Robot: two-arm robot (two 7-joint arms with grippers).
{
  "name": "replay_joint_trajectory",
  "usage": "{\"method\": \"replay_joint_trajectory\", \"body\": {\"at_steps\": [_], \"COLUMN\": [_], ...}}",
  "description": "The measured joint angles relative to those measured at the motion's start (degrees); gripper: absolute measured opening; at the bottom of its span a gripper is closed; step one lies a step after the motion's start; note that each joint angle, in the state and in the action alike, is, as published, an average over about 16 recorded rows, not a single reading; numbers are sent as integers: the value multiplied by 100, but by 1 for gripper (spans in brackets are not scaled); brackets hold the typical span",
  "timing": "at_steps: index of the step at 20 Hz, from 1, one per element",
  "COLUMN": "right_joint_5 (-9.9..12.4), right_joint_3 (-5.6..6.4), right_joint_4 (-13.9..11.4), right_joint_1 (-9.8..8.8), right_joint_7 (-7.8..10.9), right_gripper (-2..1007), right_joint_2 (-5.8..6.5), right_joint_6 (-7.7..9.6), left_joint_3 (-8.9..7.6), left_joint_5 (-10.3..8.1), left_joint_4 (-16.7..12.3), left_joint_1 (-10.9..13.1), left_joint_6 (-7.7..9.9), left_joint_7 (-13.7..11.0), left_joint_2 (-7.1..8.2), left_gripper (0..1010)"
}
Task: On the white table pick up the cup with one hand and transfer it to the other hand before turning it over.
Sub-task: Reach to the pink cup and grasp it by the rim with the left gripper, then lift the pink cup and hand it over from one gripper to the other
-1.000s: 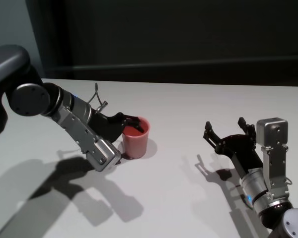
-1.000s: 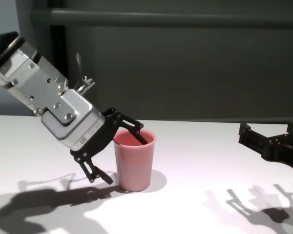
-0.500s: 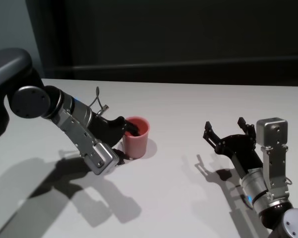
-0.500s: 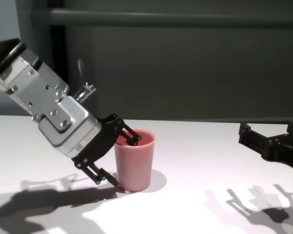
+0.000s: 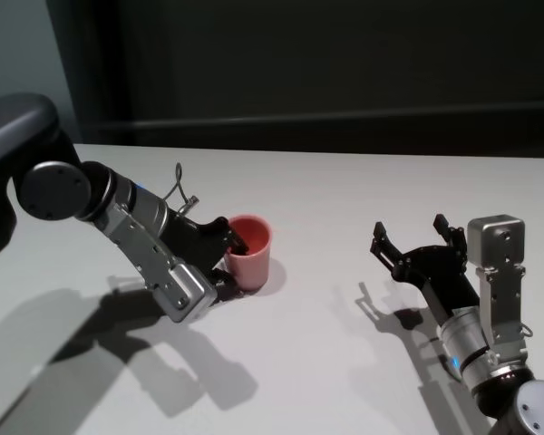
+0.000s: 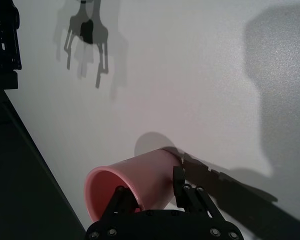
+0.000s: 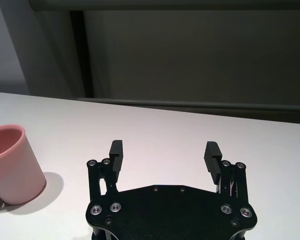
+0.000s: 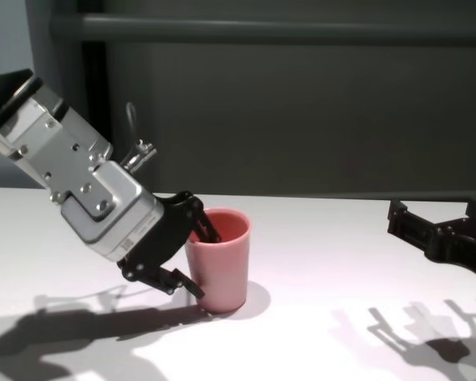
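The pink cup [image 5: 252,249] stands on the white table [image 5: 344,190] left of centre, leaning slightly in the chest view [image 8: 220,266]. My left gripper [image 5: 231,263] reaches it from the left and straddles its near wall, one finger inside the rim and one against the outside [image 8: 198,258]. In the left wrist view the two fingers are closing on the cup's wall [image 6: 140,180]. My right gripper [image 5: 412,234] hovers over the table at the right, open and empty, well apart from the cup [image 7: 12,165].
A dark wall with a horizontal rail runs behind the table's far edge [image 5: 344,154]. Bare table top [image 5: 326,272] lies between the cup and the right gripper. Arm shadows fall on the table's front left.
The left gripper's fingers are closing from wide apart onto the cup's wall. The cup has shifted slightly left and tipped a little. The right arm has stayed still.
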Motion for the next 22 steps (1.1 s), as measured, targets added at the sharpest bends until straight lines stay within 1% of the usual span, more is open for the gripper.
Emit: {"method": "replay_joint_trajectory", "body": {"at_steps": [7,10,13,16,18,20,22], "right_joint_5": [0,0,0,0,0,0,0], "right_joint_3": [0,0,0,0,0,0,0], "right_joint_4": [0,0,0,0,0,0,0], "right_joint_1": [0,0,0,0,0,0,0], "right_joint_7": [0,0,0,0,0,0,0], "right_gripper": [1000,1000,1000,1000,1000,1000,1000], "right_joint_2": [0,0,0,0,0,0,0], "right_joint_6": [0,0,0,0,0,0,0], "left_joint_3": [-21,-76,-173,-341,-489,-662,-850], "left_joint_5": [-137,-255,-439,-747,-1023,-1363,-1745], "left_joint_4": [-38,-72,-116,-162,-192,-218,-241], "left_joint_1": [61,114,189,288,364,449,541], "left_joint_6": [41,88,161,281,366,450,534], "left_joint_7": [200,321,462,610,694,767,824], "left_joint_2": [90,148,217,280,312,329,333], "left_gripper": [197,126,77,47,39,38,38]}}
